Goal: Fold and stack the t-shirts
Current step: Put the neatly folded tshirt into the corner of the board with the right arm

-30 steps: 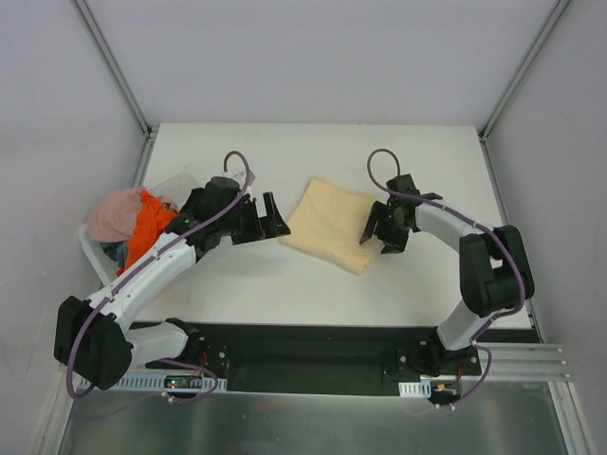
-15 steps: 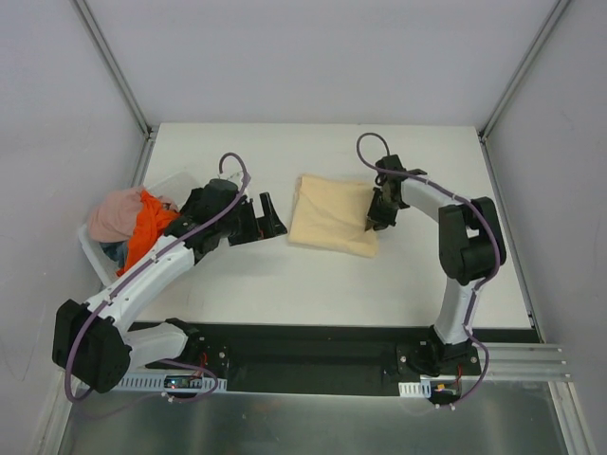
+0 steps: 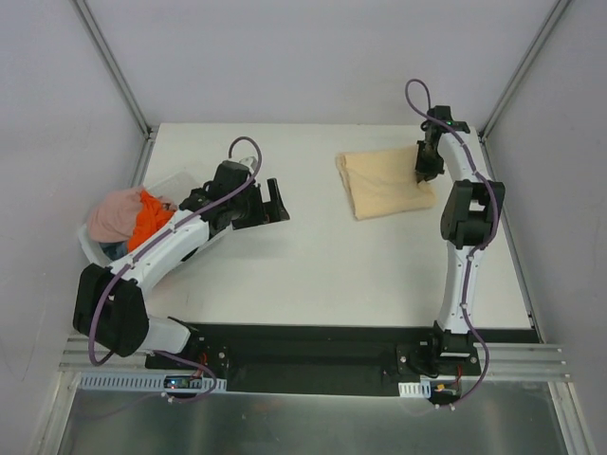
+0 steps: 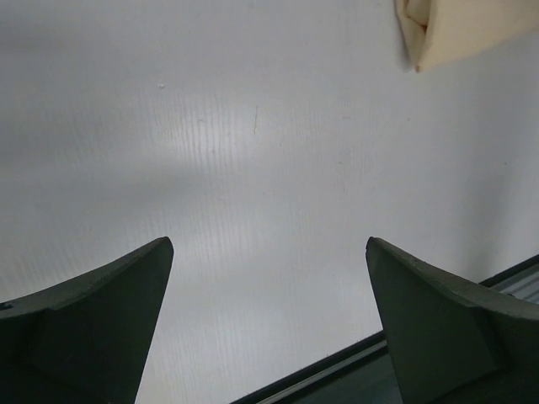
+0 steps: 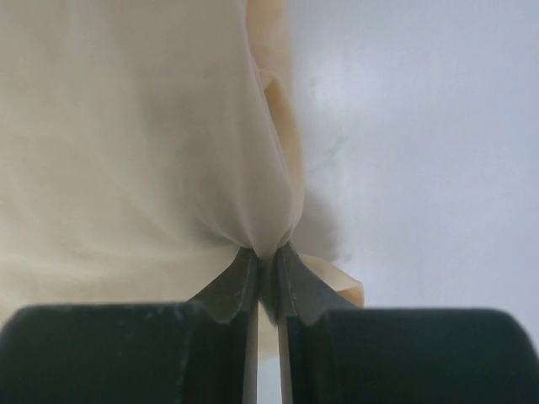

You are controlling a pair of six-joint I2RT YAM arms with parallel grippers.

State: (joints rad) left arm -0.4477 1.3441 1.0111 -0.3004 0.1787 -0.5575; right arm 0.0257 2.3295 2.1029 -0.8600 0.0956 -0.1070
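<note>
A folded pale yellow-beige t-shirt (image 3: 384, 183) lies at the back right of the table. My right gripper (image 3: 424, 169) is shut on its right edge, and in the right wrist view the cloth (image 5: 143, 126) bunches into the pinched fingertips (image 5: 268, 252). My left gripper (image 3: 272, 202) stands open over bare table, left of centre, with nothing between its fingers (image 4: 101, 311); a corner of the beige shirt (image 4: 459, 29) shows at the top right of its view. A dusty pink t-shirt (image 3: 116, 213) and a bright orange t-shirt (image 3: 150, 229) lie heaped in the basket at the left.
The white plastic basket (image 3: 93, 248) sits at the table's left edge beside my left arm. Grey walls with metal posts (image 3: 114, 66) enclose the table at the back and sides. The black base rail (image 3: 303, 346) runs along the near edge.
My right gripper shut on the beige shirt's edge and dragged it from the table's middle to the back right. The left arm shifted only slightly and stayed open.
</note>
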